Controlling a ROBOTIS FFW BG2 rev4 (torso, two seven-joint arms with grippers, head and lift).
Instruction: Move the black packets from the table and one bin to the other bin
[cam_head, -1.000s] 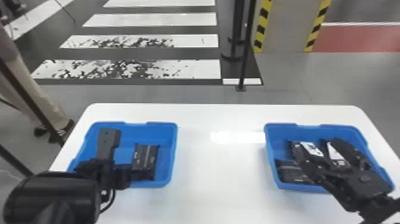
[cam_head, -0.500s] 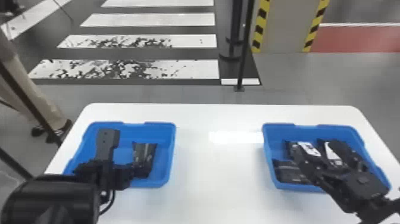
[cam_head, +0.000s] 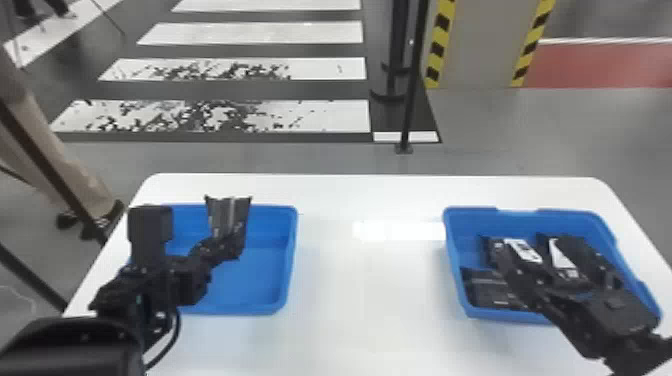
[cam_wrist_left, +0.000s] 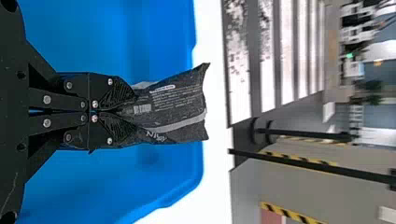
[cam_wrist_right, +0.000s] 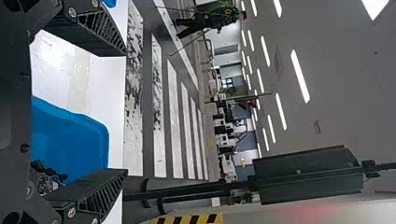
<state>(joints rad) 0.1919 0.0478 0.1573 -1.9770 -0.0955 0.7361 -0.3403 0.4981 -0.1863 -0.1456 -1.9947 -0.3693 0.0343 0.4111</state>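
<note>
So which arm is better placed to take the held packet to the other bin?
Left, most likely: the left gripper is shut on the packet over the left bin, while the right gripper is open and empty.

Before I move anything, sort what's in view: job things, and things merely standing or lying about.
Part of the job:
- left bin
- right bin
- packet in the left gripper
- packets in the right bin
- table

Just about:
- black pole
- yellow-and-black-edged pillar
- white floor stripes

bright light from ceiling strips (cam_wrist_right: 300, 76), glare (cam_head: 375, 230) (stark white, really) on the table (cam_head: 370, 290)
</note>
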